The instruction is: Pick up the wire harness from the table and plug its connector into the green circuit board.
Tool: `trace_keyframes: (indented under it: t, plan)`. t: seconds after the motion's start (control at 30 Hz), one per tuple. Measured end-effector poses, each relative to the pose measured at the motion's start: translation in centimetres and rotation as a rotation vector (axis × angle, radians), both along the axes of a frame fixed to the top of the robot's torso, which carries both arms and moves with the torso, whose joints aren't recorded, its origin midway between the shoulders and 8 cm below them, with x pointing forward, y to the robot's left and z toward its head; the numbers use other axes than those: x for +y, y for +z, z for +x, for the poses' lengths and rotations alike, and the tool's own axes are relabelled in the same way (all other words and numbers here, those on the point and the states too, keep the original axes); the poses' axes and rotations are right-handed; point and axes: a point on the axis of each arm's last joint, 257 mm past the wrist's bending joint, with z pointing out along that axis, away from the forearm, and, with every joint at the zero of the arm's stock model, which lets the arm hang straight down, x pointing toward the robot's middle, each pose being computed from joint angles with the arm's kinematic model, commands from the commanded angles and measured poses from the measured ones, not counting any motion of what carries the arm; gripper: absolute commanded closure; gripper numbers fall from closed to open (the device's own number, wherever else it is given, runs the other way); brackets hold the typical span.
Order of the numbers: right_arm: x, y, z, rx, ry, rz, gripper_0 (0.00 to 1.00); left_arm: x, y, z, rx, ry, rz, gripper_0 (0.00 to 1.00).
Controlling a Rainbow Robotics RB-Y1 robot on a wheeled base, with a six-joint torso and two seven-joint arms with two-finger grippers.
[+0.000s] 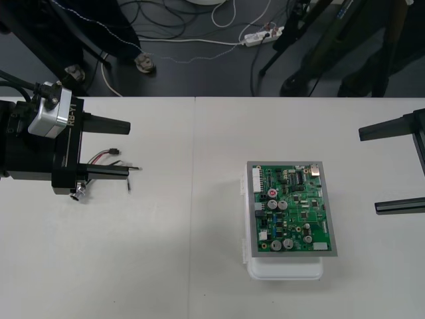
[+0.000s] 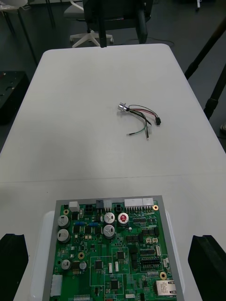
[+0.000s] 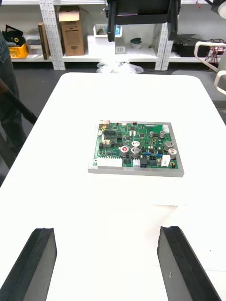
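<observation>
1. Pale table [image 1: 166,266] fills the front view, with a strip of dark floor beyond its far edge.
2. A green circuit board [image 1: 289,209] sits on its white base [image 1: 285,269] on the right half of the table.
3. The wire harness [image 2: 139,114] lies flat on the left half of the table, well apart from the board. Its black plug [image 2: 157,121] and round metal socket [image 2: 122,107] both rest on the surface.
4. The left tool [image 1: 128,146] hangs over the harness, released and holding nothing, with its fingers [image 1: 106,123] partly open.
5. From above, the wires show between those two fingers, and the socket peeks out at the near edge of the tool's body.
6. From the right wrist, the harness lies between the board and the left tool, clear of its fingers.
7. The right tool [image 1: 368,170] stands at the table's right edge, released with its fingers wide. It is beside the board and well away from the harness.
</observation>
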Motion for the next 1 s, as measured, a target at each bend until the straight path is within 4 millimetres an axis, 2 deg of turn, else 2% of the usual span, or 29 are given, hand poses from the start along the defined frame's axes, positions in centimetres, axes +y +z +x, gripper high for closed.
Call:
trace_keyframes:
  t: [0.87,1.0]
  plan:
    - [0.00,0.00,0.00,0.000,0.000,0.000,0.00,0.00,0.00,0.00,0.000,0.000,0.000,0.37]
    - [0.00,0.00,0.00,0.000,0.000,0.000,0.00,0.00,0.00,0.00,0.000,0.000,0.000,0.33]
